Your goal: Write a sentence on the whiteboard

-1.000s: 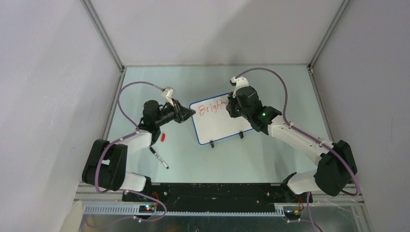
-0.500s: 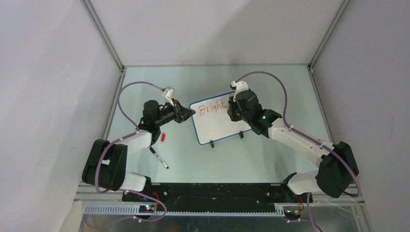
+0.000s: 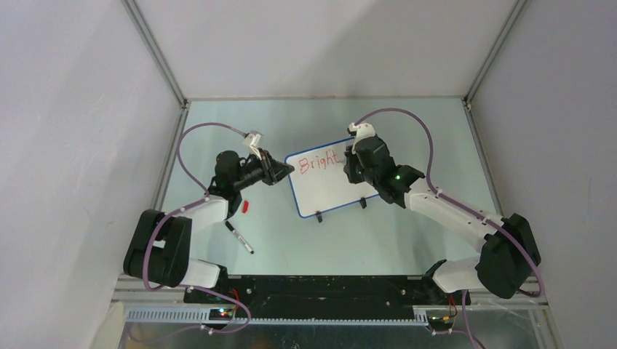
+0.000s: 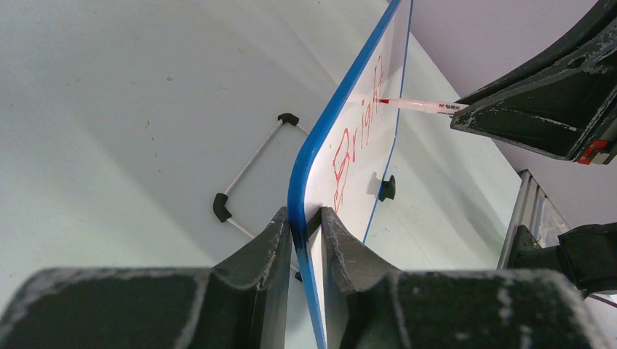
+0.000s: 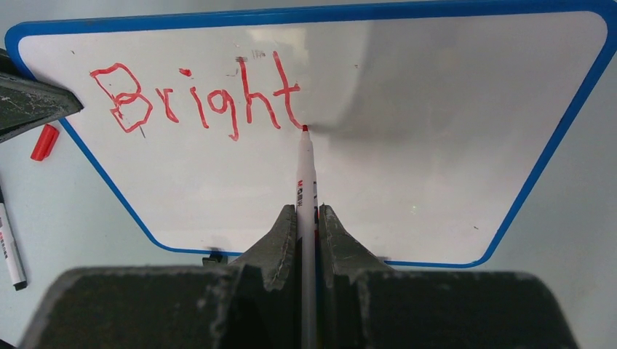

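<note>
Your left gripper [image 4: 306,218] clamps the small blue-rimmed white whiteboard [image 5: 436,145] mid-table, your right gripper [image 5: 308,212] pinches a slim red-tipped white marker [image 5: 305,171], and the red handwritten sentence [image 5: 246,94] reads only "Bright", so lift and begin line two below.

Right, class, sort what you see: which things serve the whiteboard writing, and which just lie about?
In use: whiteboard; red writing; marker; left end effector; right end effector.
Lying about: red cap; spare pen.
</note>
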`<action>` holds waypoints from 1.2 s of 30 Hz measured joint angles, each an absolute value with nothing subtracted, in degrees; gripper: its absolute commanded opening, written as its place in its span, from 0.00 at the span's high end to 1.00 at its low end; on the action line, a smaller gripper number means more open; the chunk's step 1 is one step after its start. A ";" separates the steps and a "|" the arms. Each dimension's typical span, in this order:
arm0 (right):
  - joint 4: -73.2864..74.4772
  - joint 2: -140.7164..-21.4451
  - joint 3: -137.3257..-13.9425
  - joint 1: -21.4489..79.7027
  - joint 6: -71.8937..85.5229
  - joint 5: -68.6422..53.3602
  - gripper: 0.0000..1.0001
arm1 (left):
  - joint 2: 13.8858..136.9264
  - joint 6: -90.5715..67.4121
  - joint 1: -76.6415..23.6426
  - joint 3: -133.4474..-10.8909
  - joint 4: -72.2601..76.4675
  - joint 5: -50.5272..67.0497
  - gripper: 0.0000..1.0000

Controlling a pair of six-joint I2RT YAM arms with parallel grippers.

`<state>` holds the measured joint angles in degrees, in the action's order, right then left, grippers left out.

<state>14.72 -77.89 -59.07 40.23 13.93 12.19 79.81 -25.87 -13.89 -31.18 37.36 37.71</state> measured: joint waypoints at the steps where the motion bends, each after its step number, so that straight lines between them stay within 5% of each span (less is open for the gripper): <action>1: 14.72 -77.80 -59.02 40.21 13.93 12.21 1.00 | 79.81 -25.87 -13.89 -31.18 37.34 37.74 0.76; 14: 13.91 -71.66 -58.43 40.01 13.43 11.25 1.00 | 79.79 -25.87 -13.89 -31.18 37.34 37.74 0.74; 33: -2.81 -60.58 -40.84 45.52 9.23 13.87 1.00 | 79.70 -25.41 -13.91 -31.18 36.71 37.71 0.68; 36: -4.54 -60.58 -40.23 46.81 8.73 15.25 1.00 | 79.70 -25.43 -13.91 -31.18 36.73 37.74 0.62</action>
